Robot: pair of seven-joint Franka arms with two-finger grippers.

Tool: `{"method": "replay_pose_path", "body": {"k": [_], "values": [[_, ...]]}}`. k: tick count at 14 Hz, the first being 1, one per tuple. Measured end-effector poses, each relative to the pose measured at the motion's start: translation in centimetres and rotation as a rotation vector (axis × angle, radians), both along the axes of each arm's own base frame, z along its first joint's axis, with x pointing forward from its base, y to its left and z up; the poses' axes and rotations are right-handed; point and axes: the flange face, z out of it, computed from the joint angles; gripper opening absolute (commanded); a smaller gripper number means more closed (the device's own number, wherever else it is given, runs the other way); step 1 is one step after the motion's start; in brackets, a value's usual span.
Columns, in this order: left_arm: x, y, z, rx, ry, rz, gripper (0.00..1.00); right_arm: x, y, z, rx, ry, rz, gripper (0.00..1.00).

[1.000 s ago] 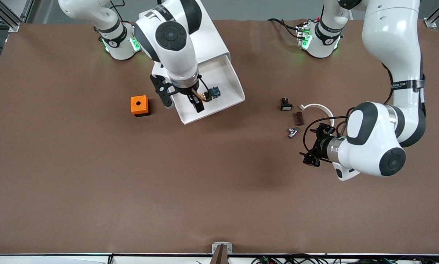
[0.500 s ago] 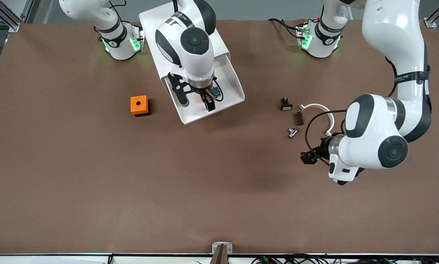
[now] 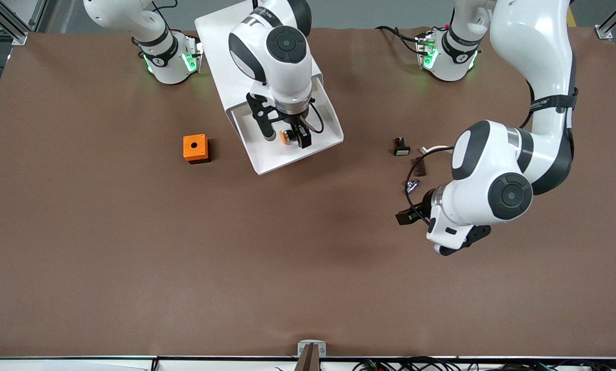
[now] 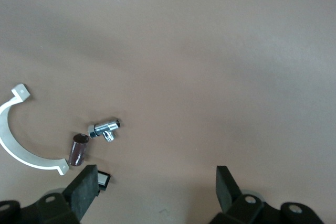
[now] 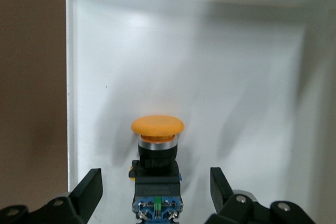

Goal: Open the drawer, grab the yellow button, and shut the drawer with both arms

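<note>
Button (image 5: 157,150) lies on its side in the open white drawer (image 3: 324,116), cap pointing away from the right gripper (image 3: 285,135), whose spread fingers straddle without gripping it, while the left gripper (image 4: 152,192) hovers wide open, empty, over bare table (image 3: 184,257).

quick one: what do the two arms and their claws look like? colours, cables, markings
Both arms, right and left, are glossy white, rounded, with black joint bands and round black caps. Each base glows green. Loose black cables run to each wrist. The left arm has a black strap with pale lettering. The right claw and left claw are black with two blocky fingers.
</note>
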Motion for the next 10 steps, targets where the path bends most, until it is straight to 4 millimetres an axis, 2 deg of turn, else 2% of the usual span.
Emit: {"method": "replay_pose_path", "body": {"k": [2, 3, 10], "values": [[-0.8, -0.7, 0.0, -0.007, 0.007, -0.014, 0.99, -0.4, 0.3, 0.0, 0.0, 0.0, 0.008, 0.87], [-1.1, -1.0, 0.1, -0.013, 0.006, -0.019, 1.0, -0.5, 0.4, 0.0, 0.0, 0.0, 0.01, 0.83], [-3.8, -2.7, -0.2, -0.04, -0.02, -0.033, 1.0, -0.5, 0.4, 0.0, -0.007, -0.006, 0.014, 0.83]]}}
